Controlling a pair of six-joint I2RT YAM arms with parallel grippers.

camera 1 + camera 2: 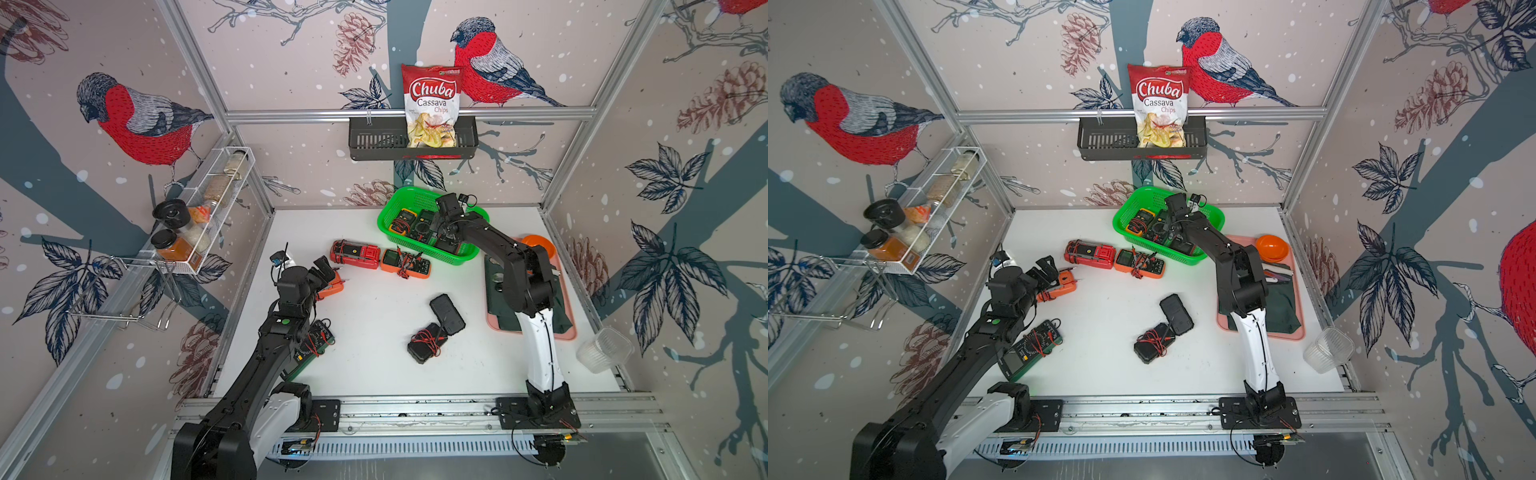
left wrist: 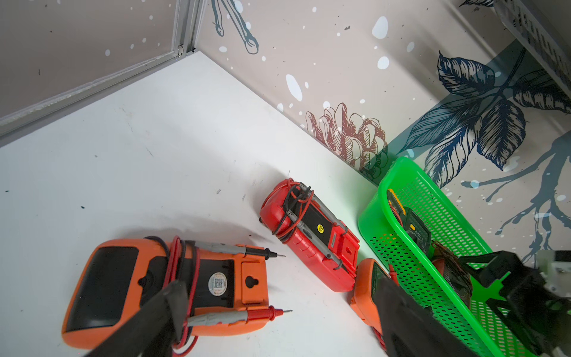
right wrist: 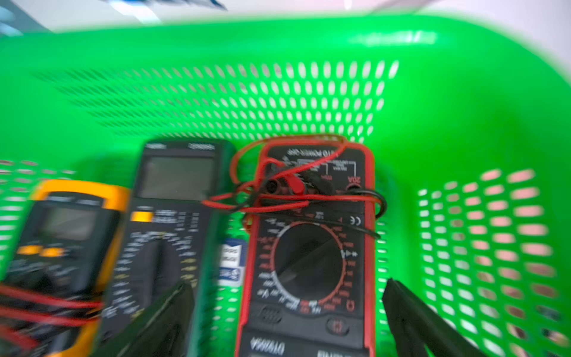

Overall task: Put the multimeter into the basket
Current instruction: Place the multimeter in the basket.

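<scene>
The green basket stands at the back of the table. Three multimeters lie side by side in it: a yellow one, a dark green one and a red-edged one. My right gripper hangs open inside the basket, its jaws either side of the red-edged meter with gaps showing. My left gripper is open well above a face-down orange multimeter at the table's left.
On the table lie a red multimeter, an orange one, a green one partly under my left arm, and two black ones. A pink tray with an orange bowl sits right, a clear tub at the table's front right corner.
</scene>
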